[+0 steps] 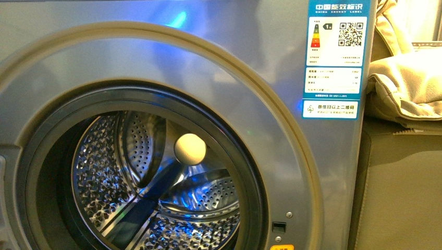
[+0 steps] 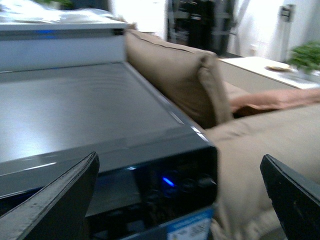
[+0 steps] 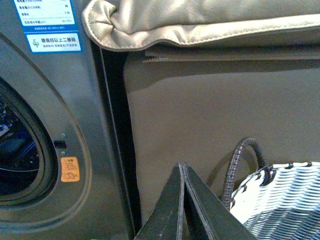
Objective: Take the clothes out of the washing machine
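Washer (image 1: 156,57): fills the front view, its porthole open and the drum (image 1: 156,198) exposed. A snag on the door rim is judged the main hazard if a claw is sent in off-centre.
Sofa (image 3: 210,125): stands just beside the washer's right flank, a cushion (image 3: 200,20) draped over its top. A wide swing of the right arm could be fouled against it.
Basket (image 3: 285,200): white woven, with a dark handle, set near the sofa front in the right wrist view. A garment could be dropped short if the release is made before the rim is cleared.
Clothes: none can be made out. Only bare perforated steel, a pale round patch at the back and blue glare are seen in the drum, so a reach could be aimed at a reflection.
Left claw (image 2: 180,200): apart and empty, held above the washer's top corner, well away from the porthole.
Right claw (image 3: 184,200): tips together with nothing between, pointed at the sofa front, beside the basket.
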Tool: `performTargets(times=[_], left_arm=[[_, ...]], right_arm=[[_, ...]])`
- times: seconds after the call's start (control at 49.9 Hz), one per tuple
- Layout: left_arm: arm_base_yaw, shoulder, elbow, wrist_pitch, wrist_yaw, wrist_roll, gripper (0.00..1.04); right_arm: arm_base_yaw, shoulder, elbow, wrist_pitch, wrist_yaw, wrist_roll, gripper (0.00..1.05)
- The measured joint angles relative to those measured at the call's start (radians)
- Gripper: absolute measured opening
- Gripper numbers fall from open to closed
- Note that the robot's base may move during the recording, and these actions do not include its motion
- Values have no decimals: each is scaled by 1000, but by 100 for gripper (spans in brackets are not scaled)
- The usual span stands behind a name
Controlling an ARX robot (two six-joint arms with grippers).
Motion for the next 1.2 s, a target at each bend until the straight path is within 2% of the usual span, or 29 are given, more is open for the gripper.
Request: performTargets(times=[0.1, 0.24, 0.441, 0.681, 0.741, 0.781, 0.842, 0.942, 1.202], left_arm=[[56, -14, 34, -8, -45, 8, 98], [180, -63, 60, -83, -78, 5, 98], [344, -149, 3, -173, -118, -19, 98], [361, -216, -102, -241, -87, -108, 98], [375, -280, -197, -233, 0, -102, 87], [389, -377, -369, -143, 42, -100, 76], [431, -525, -627, -12, 82, -100, 62], [489, -672, -887, 101, 127, -100, 46], [605, -900, -1342, 283, 247, -100, 7]], right_arm=[[0, -25, -37, 15, 2, 0, 2], [0, -53, -78, 27, 2, 0, 2], [0, -85, -124, 41, 2, 0, 2], [0, -114, -161, 49, 2, 0, 2], [0, -121, -168, 50, 2, 0, 2], [0, -126, -174, 51, 2, 0, 2], [0, -132, -183, 52, 2, 0, 2], [0, -144, -193, 56, 2, 0, 2], [0, -172, -227, 59, 2, 0, 2]])
